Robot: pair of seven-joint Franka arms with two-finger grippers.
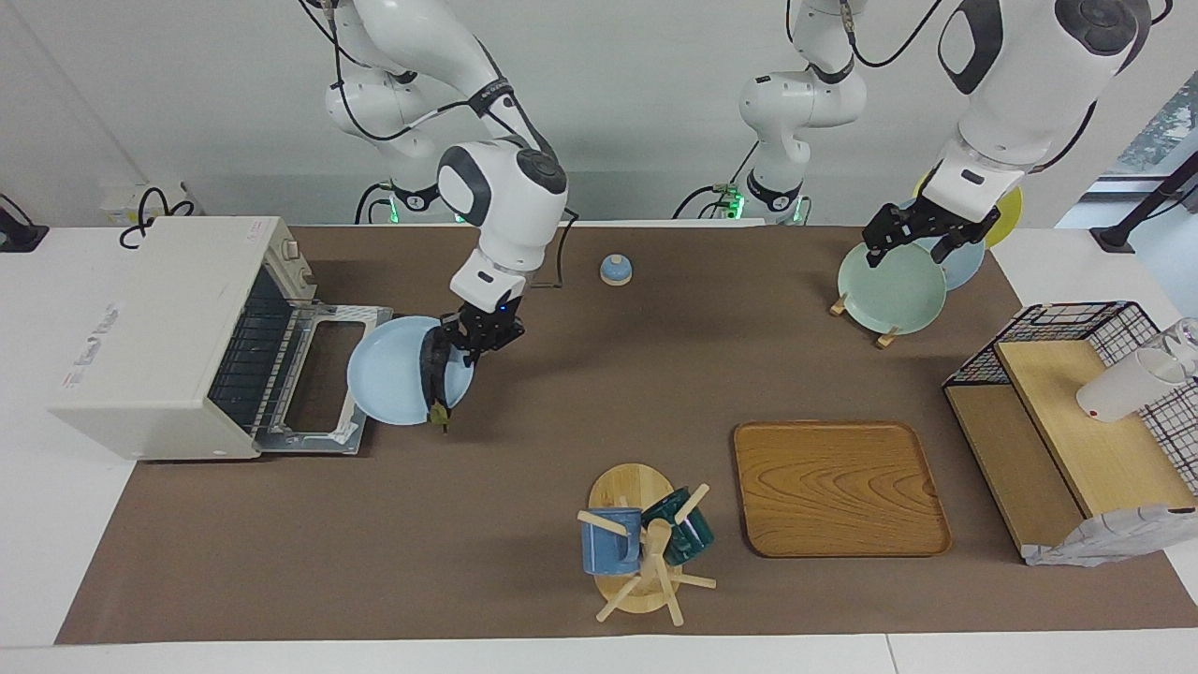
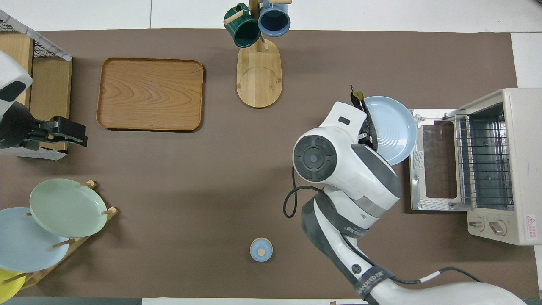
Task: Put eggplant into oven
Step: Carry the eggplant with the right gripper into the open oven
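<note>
The eggplant [image 1: 434, 373] is dark and glossy and lies along the rim of a light blue plate [image 1: 393, 374], its greenish stem tip pointing away from the robots. My right gripper [image 1: 471, 348] is shut on the plate's rim beside the eggplant. In the overhead view the eggplant [image 2: 366, 115] shows beside the right hand, whose fingers are mostly hidden. The off-white oven [image 1: 150, 328] stands at the right arm's end of the table with its door [image 1: 323, 379] dropped open beside the plate and the wire rack [image 2: 482, 163] showing. My left gripper [image 1: 910, 251] is open and waits over the left arm's end of the table.
A wooden tray [image 1: 838, 487] and a mug tree with two mugs [image 1: 641, 543] stand farther from the robots. A plate rack with a green plate [image 1: 889, 285] and a black wire-and-wood shelf [image 1: 1076, 421] are at the left arm's end. A small blue knob [image 1: 615, 270] sits near the robots.
</note>
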